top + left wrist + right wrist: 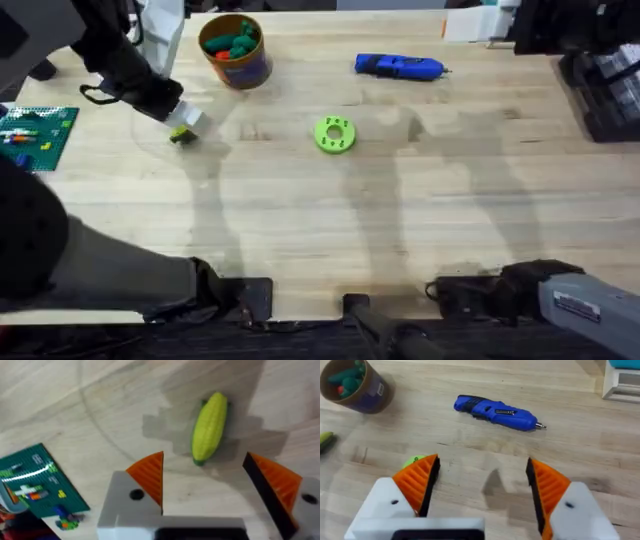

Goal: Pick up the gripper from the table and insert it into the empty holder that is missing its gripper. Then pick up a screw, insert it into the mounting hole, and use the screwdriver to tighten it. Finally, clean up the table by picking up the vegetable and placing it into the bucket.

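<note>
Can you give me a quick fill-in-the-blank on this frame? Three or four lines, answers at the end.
1. The left gripper hovers open just above the ____.
2. The screwdriver lying on the table is coloured ____.
3. The bucket already holds toy pieces and stands ____.
4. The right gripper has its fingers ____ and holds nothing.

Missing words: vegetable; blue; upright; open

vegetable [181,136] left of disc [334,134] | bucket [235,50] behind | screwdriver [398,67] far right
</note>
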Controlling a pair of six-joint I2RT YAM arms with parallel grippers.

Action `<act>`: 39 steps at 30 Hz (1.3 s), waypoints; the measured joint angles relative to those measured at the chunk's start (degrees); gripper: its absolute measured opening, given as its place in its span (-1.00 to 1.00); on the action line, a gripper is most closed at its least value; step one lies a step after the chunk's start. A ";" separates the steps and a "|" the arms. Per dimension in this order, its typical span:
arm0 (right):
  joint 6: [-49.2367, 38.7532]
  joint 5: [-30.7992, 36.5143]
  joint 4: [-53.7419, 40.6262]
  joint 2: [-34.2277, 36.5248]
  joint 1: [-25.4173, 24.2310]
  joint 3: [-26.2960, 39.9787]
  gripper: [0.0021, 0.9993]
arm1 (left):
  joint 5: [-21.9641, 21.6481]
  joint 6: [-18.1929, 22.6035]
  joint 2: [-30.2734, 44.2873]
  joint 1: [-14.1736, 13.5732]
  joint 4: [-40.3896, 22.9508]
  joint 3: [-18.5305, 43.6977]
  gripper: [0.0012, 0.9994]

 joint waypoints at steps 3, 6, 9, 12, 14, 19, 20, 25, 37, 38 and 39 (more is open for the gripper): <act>0.00 -0.01 0.00 0.00 0.00 0.00 0.99 | 0.11 2.99 2.56 1.40 3.35 0.01 0.97; 0.00 -0.02 0.00 0.00 0.00 0.00 0.99 | 1.13 4.99 4.70 1.54 5.88 0.00 0.97; 0.00 -0.02 0.00 0.00 0.00 0.00 0.99 | 2.70 6.13 6.95 1.49 6.50 0.02 0.97; 0.00 -0.05 0.00 0.00 0.00 0.00 0.99 | 3.51 6.75 9.28 1.49 6.62 0.00 0.97; 0.00 -0.15 0.00 0.02 0.00 0.00 0.99 | 3.72 6.78 10.72 1.49 7.20 0.02 0.97; 0.00 -0.17 0.02 0.00 0.00 0.00 0.99 | 4.71 7.20 11.63 1.49 7.83 0.27 0.96; 0.00 -0.17 0.04 0.00 0.00 0.00 0.99 | 4.89 7.21 11.68 1.49 7.80 0.28 0.92; 0.00 -0.17 0.01 0.00 0.00 0.00 0.99 | 6.64 7.40 12.19 1.49 7.07 0.38 0.41; 0.00 -0.17 0.02 0.02 0.00 0.00 0.99 | 7.31 5.81 12.60 1.28 8.06 0.79 -0.93; 0.00 -0.17 0.01 0.01 0.00 0.00 0.99 | 7.23 5.60 12.60 1.28 8.00 0.92 -0.93; 0.00 -0.17 0.00 0.01 0.00 0.00 0.99 | 6.91 5.19 12.67 1.28 8.01 1.07 -0.93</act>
